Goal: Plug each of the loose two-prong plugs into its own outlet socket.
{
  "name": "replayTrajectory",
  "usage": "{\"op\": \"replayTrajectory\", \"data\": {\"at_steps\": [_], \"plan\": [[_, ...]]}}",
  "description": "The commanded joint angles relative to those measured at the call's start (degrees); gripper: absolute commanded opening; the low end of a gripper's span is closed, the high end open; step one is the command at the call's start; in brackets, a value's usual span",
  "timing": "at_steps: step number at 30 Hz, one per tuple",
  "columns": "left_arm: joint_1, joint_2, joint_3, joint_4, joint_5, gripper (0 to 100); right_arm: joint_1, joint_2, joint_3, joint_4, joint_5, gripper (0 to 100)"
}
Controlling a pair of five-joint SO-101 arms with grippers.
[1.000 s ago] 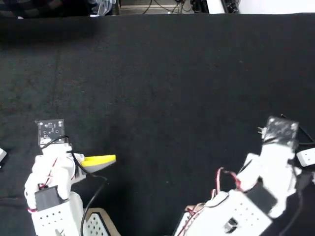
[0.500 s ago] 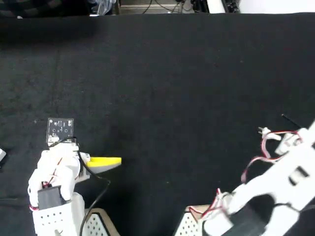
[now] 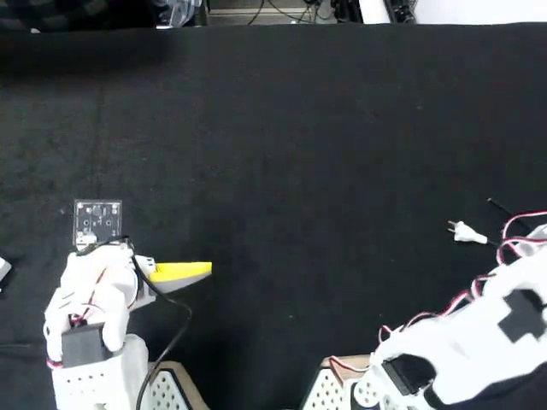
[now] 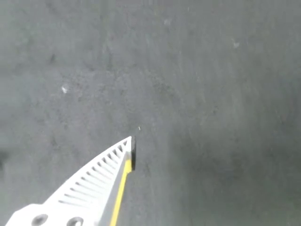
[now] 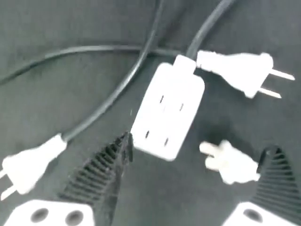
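Between the spread fingers of the right gripper [image 5: 197,147], its wrist view shows a small white plug [image 5: 228,162] close to one finger [image 5: 273,174]; just beyond lies the white outlet block [image 5: 167,110], two corded plugs [image 5: 240,70] beside it. The high view adds a loose plug [image 3: 461,231] on the black table [image 3: 282,128], and the left gripper [image 3: 201,271], fingers spread wide

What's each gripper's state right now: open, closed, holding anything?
Left gripper: open, holding nothing.
Right gripper: open, holding nothing, above the outlet block.
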Motion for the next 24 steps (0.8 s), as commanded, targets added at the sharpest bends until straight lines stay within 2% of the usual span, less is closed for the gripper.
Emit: {"op": "replayTrajectory", "data": {"at_steps": [1,5,8,13,20,24], "plan": [[0.8,13.9,-10.7,-1.1,-0.2,71,0.2,5.6,-10.2,-0.4,-2.6,41.2],[1.5,27.3,-19.4,-1.1,0.1,71,-0.4,8.3,-15.0,-0.4,-3.5,41.2],[6.0,34.6,-21.1,-1.2,0.1,71,-1.0,9.5,-16.9,-0.4,-3.4,41.2],[12.4,40.1,-15.2,-12.0,6.9,71,-2.6,10.6,-17.3,-0.4,-3.4,41.2],[9.6,40.2,-5.2,-24.5,5.8,71,-4.6,10.5,-16.0,-0.4,-3.4,41.2],[8.9,40.2,-3.9,-27.0,4.6,71,-4.7,10.6,-14.3,-0.7,-3.4,38.1]]}}
